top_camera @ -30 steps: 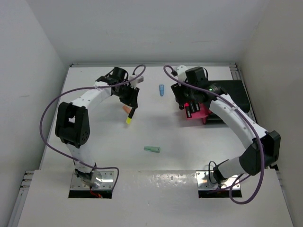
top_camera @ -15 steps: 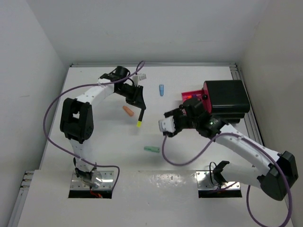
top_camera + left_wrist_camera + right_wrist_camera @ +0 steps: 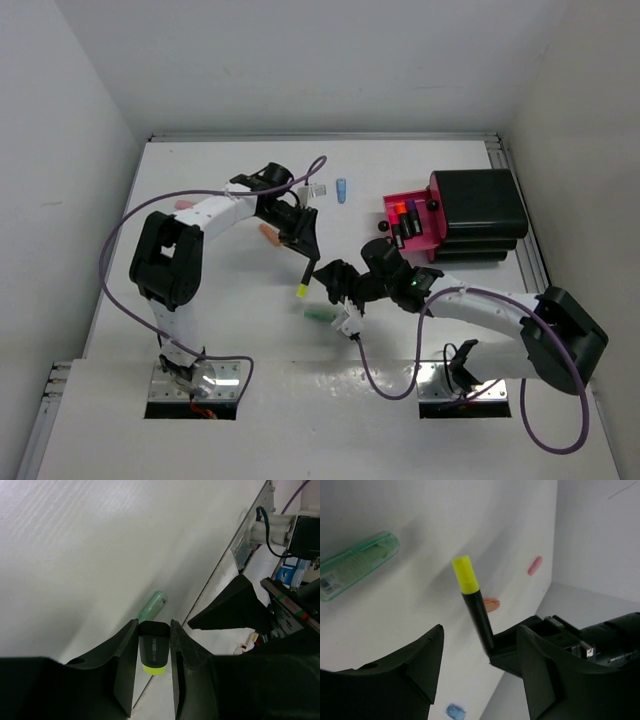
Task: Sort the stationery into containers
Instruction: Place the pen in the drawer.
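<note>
**Item 1, yellow-tipped highlighter (image 3: pixel 153 650): one.** Your left claw (image 3: pixel 154 625) is clamped on its black barrel, and the yellow tip juts toward the near side. It is held near the middle of the counter (image 3: pixel 220 320). The right claw's fingers are spread wide with nothing gripped. In its wrist view the highlighter stands in the gap, but you cannot tell whether it lies within the fingers' reach or beyond.

**Item 2, mint piece (image 3: pixel 318 315): one.** Translucent, lying flat on the counter on the near side of both claws.

**Item 3, orange piece (image 3: pixel 268 235): one.** It lies beside the left arm's wrist.

**Item 4, blue piece (image 3: pixel 341 189): one.** It lies toward the far edge.

**Item 5, pink piece (image 3: pixel 182 203): one.** It lies at the far left.

**Item 6, magenta drawer (image 3: pixel 430 232): one.** It stands out from the black box (image 3: pixel 480 205) and holds perhaps two or three dark highlighters, with purple and orange-red tips showing.
</note>
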